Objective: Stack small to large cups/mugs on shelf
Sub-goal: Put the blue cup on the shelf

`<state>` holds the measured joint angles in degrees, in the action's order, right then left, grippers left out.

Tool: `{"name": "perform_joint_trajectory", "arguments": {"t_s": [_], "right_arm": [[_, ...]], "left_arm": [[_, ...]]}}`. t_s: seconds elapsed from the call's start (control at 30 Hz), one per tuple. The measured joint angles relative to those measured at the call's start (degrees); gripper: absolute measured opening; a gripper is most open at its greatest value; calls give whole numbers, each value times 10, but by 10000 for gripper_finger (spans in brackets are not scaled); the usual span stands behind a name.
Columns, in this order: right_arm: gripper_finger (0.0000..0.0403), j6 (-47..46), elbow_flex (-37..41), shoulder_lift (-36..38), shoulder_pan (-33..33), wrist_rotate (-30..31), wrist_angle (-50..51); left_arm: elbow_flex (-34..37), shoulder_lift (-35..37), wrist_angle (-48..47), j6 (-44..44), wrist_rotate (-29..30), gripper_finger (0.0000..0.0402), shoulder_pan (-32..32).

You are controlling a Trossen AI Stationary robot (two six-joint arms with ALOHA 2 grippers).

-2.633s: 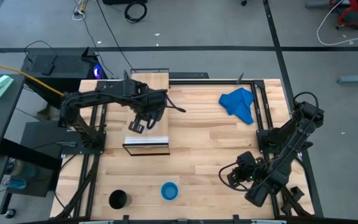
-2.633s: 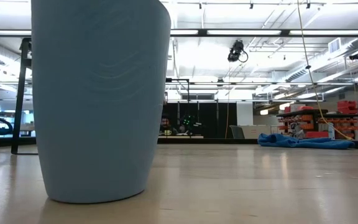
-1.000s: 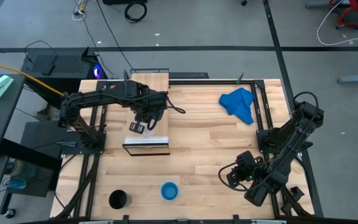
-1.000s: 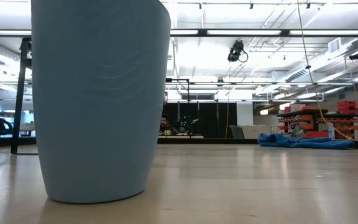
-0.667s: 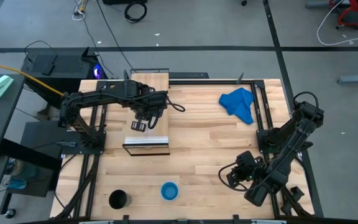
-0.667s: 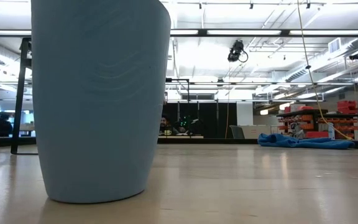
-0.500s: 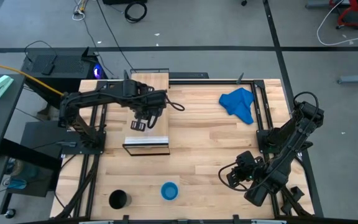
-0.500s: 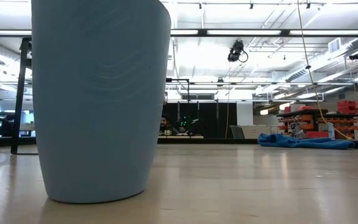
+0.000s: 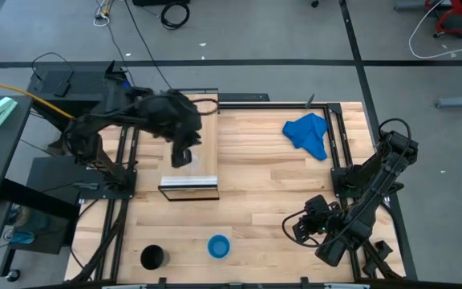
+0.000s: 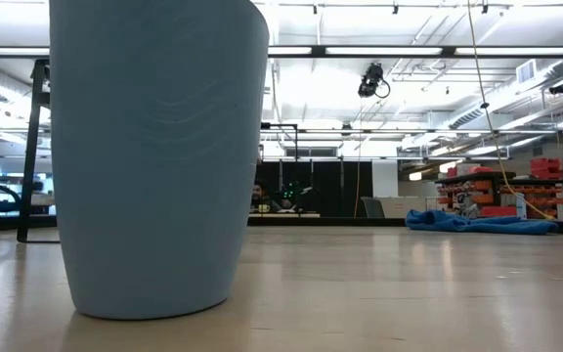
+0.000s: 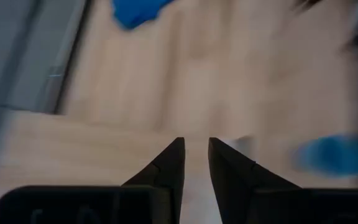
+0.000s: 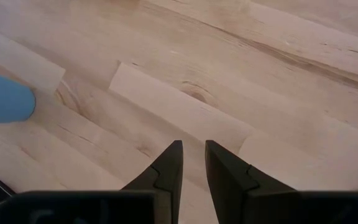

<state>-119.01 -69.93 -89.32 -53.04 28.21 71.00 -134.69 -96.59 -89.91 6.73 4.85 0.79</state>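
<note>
With both sets of jaws nearly closed and empty, our left gripper (image 9: 181, 157) hung over the shelf (image 9: 189, 183), while the blue cup (image 9: 219, 246) and black cup (image 9: 153, 258) waited on the surface (image 9: 263, 185), right gripper (image 9: 299, 229) parked nearby.

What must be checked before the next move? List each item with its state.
1. Left gripper free: ok. It is above the shelf, fingers close together, nothing between them.
2. Glass cup on the shelf: ok. The high view partly shows it.
3. Blue cup ready to pick: ok. It stands upright on the table, nothing touching it.
4. Black cup out of the way: ok. It stands upright, apart from the blue cup.
5. Right gripper clear: ok. It waits low over the table's right side, empty.
</note>
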Motion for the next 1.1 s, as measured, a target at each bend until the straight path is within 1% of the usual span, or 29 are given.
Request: {"name": "perform_joint_trajectory", "arguments": {"t_s": [0.03,0.1,0.17,0.27,0.33,0.4,0.43,0.57,0.7,0.83,0.93,1.0,1.1], "right_arm": [[75,5,0,0,0,0,0],[75,14,0,0,0,0,0],[75,24,0,0,0,0,0],[75,37,0,0,0,0,-1],[75,44,0,0,0,0,-2],[75,52,0,0,0,0,-5],[75,52,0,0,0,-1,-4],[75,55,0,0,0,-2,-5],[75,67,0,0,0,-2,-10],[75,68,0,0,0,-11,-12],[75,74,0,0,-6,-17,-17],[75,78,0,0,-13,-19,-20],[75,77,0,0,-25,-19,-21]], "left_arm": [[-5,3,6,29,-23,75,-8],[13,23,28,76,-72,72,-25],[19,31,33,109,-104,69,-48],[20,33,35,156,-119,66,-96],[20,25,39,170,-120,67,-133],[19,13,45,171,-117,68,-172],[19,2,47,173,-106,68,-191],[20,-52,40,184,-26,62,-250],[21,-122,-5,197,36,60,-272],[21,-192,13,198,41,64,-276],[21,-239,-4,195,40,66,-273],[21,-264,1,196,31,68,-273],[21,-286,14,180,0,67,-272]]}}
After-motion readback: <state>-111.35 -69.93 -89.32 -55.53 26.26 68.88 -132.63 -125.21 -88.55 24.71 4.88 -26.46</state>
